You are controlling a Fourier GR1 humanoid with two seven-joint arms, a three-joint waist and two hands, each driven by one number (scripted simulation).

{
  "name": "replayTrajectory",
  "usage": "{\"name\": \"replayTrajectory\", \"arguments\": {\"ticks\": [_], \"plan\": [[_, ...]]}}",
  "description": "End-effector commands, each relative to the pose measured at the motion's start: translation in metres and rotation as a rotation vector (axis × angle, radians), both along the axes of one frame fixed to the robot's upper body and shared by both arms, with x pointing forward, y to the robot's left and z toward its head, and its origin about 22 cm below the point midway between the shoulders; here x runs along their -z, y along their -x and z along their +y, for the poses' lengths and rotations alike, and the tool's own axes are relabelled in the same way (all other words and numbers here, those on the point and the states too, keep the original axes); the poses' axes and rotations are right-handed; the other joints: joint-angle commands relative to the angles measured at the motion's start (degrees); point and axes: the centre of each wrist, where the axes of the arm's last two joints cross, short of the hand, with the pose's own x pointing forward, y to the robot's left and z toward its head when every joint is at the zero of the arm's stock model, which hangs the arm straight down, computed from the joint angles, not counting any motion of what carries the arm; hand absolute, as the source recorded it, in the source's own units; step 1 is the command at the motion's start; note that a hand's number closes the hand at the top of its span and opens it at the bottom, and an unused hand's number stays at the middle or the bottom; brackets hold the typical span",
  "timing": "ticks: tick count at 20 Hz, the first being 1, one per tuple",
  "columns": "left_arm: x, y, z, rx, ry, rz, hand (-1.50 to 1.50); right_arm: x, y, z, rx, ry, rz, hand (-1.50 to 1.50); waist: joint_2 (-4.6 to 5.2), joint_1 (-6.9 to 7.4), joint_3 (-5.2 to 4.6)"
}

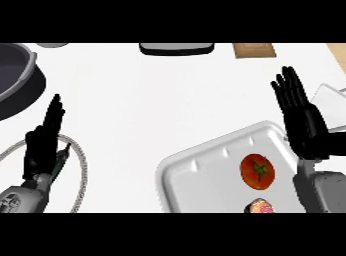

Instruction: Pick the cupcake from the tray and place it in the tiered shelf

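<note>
While the right robot hand (303, 116) is hanging over the far right edge of the tray (198, 170), its fingers are stretching out straight and side by side, pointing away from the robot, and holding nothing. Its thumb is sticking out to the right, over the white tiered shelf (338, 107), whose flat panels are showing at the right edge of the view.

Just beside that robot hand, the white tray is lying tilted on the white table (168, 95), reaching down to the lower edge of the view. A red tomato (257, 171) with a green stem is sitting in the tray, near the right forearm. Below the tomato, the cupcake (260, 206) is resting in the tray at the very bottom of the view, only its pinkish top showing; it is well apart from both hands.

At the lower left, the left robot hand (43, 142) is resting open and empty, fingers straight and pointing up, over a loop of pale rope (80, 170) lying on the table. Beyond it, a large dark pot (13, 80) is filling the upper left corner. Along the far edge, a dark flat object (176, 48) and a brown board (253, 50) are showing partly.
</note>
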Motion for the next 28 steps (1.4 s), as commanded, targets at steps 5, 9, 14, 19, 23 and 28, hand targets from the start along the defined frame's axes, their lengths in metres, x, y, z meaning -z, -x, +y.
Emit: {"name": "replayTrajectory", "arguments": {"ticks": [5, 9, 14, 19, 23, 28], "plan": [[-0.006, 0.026, 0.065, 0.027, 0.052, 0.084, 0.0, -0.053, 0.05, 0.044, 0.067, 0.0, -0.045, 1.5, 0.03, 1.29, -0.36], [0.018, 0.036, 0.053, -0.018, 0.106, 0.165, 0.0, 0.012, 0.063, -0.035, 0.607, 0.355, 0.173, 1.5, -0.38, -2.35, -0.97], [0.014, 0.035, 0.059, 0.038, 0.135, 0.167, 0.0, -0.009, 0.117, 0.075, 0.525, 0.2, 0.135, -1.5, -0.11, 0.21, -0.52], [0.012, 0.039, 0.07, 0.021, 0.146, 0.176, 0.0, -0.022, 0.154, 0.07, 0.57, 0.442, 0.232, -1.5, -0.13, -0.52, -0.72], [0.028, 0.057, 0.075, 0.031, 0.143, 0.18, 0.0, -0.024, 0.171, 0.057, 0.602, 0.684, 0.384, -1.5, -0.05, -0.28, -0.95], [0.01, 0.042, 0.075, 0.051, 0.132, 0.163, 0.0, -0.053, 0.189, 0.059, 0.5, 0.899, 0.592, -1.5, 0.42, 1.07, -0.72]]}}
